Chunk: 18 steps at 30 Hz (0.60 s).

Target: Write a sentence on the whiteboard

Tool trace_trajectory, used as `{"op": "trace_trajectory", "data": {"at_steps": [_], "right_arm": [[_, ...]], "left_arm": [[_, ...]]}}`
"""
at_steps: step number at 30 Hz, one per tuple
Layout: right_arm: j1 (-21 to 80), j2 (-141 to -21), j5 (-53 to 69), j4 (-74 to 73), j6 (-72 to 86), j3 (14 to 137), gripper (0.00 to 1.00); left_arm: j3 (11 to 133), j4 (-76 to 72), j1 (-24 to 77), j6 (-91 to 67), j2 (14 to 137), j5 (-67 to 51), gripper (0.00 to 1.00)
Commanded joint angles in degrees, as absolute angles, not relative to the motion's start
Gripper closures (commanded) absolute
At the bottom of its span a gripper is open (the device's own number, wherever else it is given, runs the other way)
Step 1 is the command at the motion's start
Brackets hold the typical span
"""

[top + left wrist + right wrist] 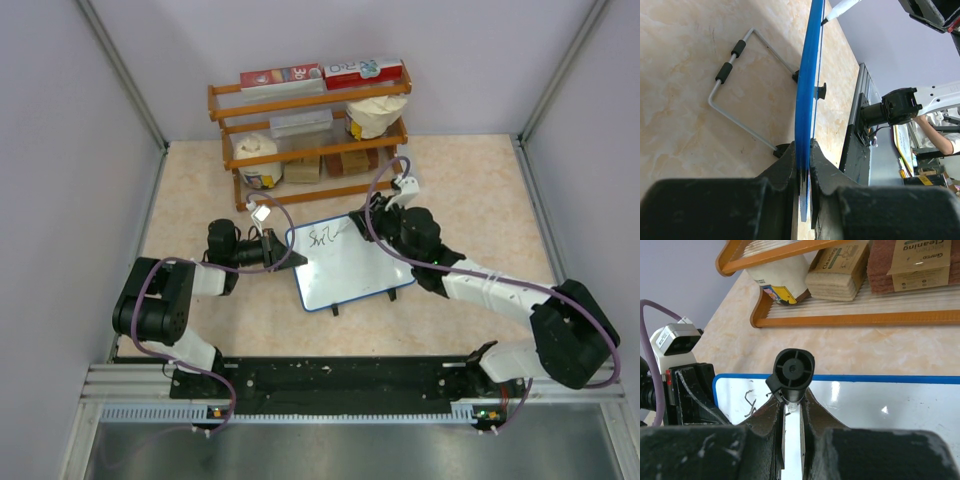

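Note:
The whiteboard [352, 268], white with a blue frame, stands tilted on the table on a wire stand [732, 60]. A few black marker strokes of the sentence [322, 238] sit in the board's upper left corner; they also show in the right wrist view [749, 401]. My left gripper [283, 250] is shut on the board's left edge, seen edge-on as a blue strip [807, 85] between the jaws of that gripper [805, 170]. My right gripper [375, 215] is shut on a black-capped marker [794, 371], held over the board's top [880, 410]. The marker tip [839, 9] touches the board face.
A wooden shelf rack [310, 130] stands right behind the board, holding boxes, sponges [837, 277] and a tub. Two small black feet [336, 311] stick out at the board's near edge. Grey walls close the table's left, right and back.

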State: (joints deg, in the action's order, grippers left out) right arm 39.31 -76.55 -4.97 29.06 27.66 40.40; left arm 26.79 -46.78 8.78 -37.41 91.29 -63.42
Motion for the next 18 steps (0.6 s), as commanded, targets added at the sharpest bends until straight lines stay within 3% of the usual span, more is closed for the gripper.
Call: {"op": "trace_trajectory", "data": {"at_steps": [1, 18], "right_arm": [[39.2, -75.85, -8.53, 28.3, 26.46, 43.59, 1.0], [39.2, -78.66, -2.82, 27.07, 26.81, 44.83, 1.0]], "left_arm": [[27.6, -47.28, 8.79, -35.42, 92.11, -60.82, 1.0], [27.6, -47.29, 8.79, -35.42, 92.02, -61.08, 1.0]]}}
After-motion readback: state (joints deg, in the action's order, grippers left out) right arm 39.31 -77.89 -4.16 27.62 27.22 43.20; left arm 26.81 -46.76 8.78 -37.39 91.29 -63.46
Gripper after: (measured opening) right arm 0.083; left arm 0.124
